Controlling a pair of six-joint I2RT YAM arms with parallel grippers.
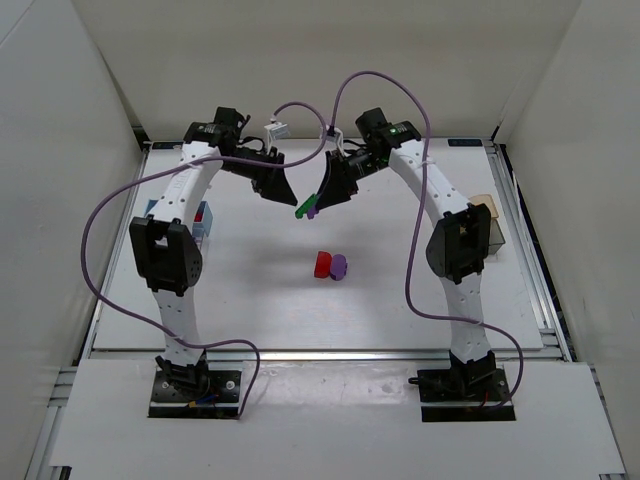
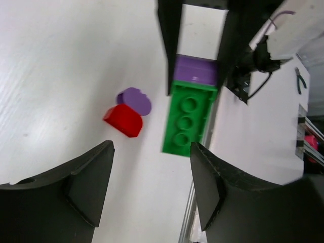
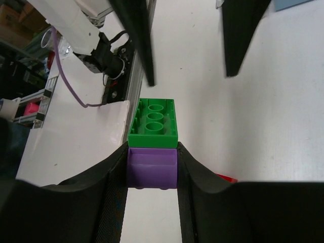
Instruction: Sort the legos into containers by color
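A purple lego (image 3: pixel 152 167), joined to a green lego (image 3: pixel 153 117), is pinched by the right jaws above the middle of the desk (image 1: pixel 250 300). The left jaws are spread just beside the green lego, gripping nothing. A red lego (image 1: pixel 322 264) and a rounded purple lego (image 1: pixel 339 266) are seen touching at the desk's centre.

My left gripper (image 2: pixel 152 152) sits at the bottom with its jaws spread and nothing between them. Right ahead, the right gripper (image 2: pixel 198 76) pinches a purple block (image 2: pixel 196 68), with a green block (image 2: pixel 187 119) stuck on its end, pointing my way. Off to the left, a red block (image 2: pixel 123 120) and a rounded purple piece (image 2: pixel 135 99) lie touching on the white table (image 2: pixel 55 76).
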